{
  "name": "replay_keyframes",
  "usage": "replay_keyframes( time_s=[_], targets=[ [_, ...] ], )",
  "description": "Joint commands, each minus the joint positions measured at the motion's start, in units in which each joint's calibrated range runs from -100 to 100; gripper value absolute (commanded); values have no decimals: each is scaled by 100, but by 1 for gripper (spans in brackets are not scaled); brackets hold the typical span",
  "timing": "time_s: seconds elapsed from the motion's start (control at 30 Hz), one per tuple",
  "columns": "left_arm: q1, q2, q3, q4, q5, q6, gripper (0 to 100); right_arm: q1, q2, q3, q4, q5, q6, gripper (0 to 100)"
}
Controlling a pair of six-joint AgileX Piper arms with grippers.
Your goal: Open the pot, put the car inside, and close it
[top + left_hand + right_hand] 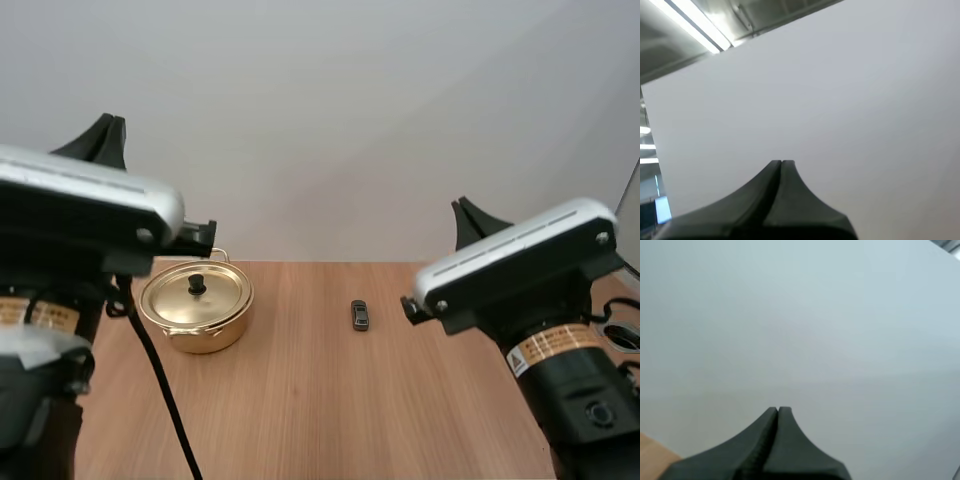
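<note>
A gold pot (197, 305) stands on the wooden table (330, 400) at the left, its lid on, with a black knob (197, 285) in the lid's middle. A small dark toy car (360, 315) lies on the table to the pot's right, near the middle. My left gripper (108, 128) is raised high above the table at the left, its fingers together as one dark wedge (780, 167) against the white wall. My right gripper (463, 210) is raised at the right, also shut on nothing (778, 412). Both point toward the wall, well clear of pot and car.
A white wall (350, 120) rises behind the table's far edge. Bare wood lies between pot and car and in front of them. A strip of the table edge (655, 452) shows beside my right gripper's fingers.
</note>
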Motion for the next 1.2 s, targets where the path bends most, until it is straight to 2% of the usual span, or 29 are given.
replay_keyframes(
  time_s=[0.0,0.07,0.13,0.23,0.33,0.53,0.63,0.77,0.8,0.83,0.87,0.9,0.93,1.0,1.03,1.17],
  targets=[
    [33,1135,-1272,2,4209,-739,0,1,2260,-2661,1324,5010,449,0],
    [105,1787,-1684,2,5324,-907,0,1,3167,-3639,1631,6318,364,0],
    [179,2524,-2027,2,6329,-907,0,1,4043,-4476,2131,7674,-51,0],
    [206,3466,-2332,2,7067,-917,0,1,5000,-5195,2882,8879,-710,0],
    [206,4075,-2469,-9,7039,-977,0,1,5532,-5352,3576,8990,-816,0],
    [230,4644,-2440,-32,6932,-1008,0,1,5981,-4887,4447,8621,-942,0],
    [230,4746,-2426,-32,6792,-1009,0,1,6080,-4672,4529,8000,-1357,0],
    [230,4760,-2426,137,6511,-1009,0,1,6091,-4625,4482,7673,-1373,0],
    [230,4785,-2426,177,6457,-1009,3,1,6091,-4625,4482,7673,-1383,9],
    [230,4788,-2426,280,6414,-1009,9,1,6091,-4625,4482,7673,-1424,19],
    [230,4803,-2426,318,6370,-1009,19,1,6091,-4625,4482,7693,-1611,35],
    [230,4854,-2426,357,6294,-1009,32,1,6091,-4625,4482,7693,-1738,47],
    [230,4885,-2426,384,6274,-1009,49,1,6091,-4625,4482,7693,-1860,59],
    [230,5015,-2426,387,6274,-1009,89,1,6091,-4625,4482,7745,-2077,95],
    [230,5060,-2439,378,6296,-1009,100,1,6091,-4625,4482,7766,-2138,100],
    [230,5179,-2439,378,6130,-1016,100,1,6091,-4625,4548,7611,-2146,100]
  ],
)
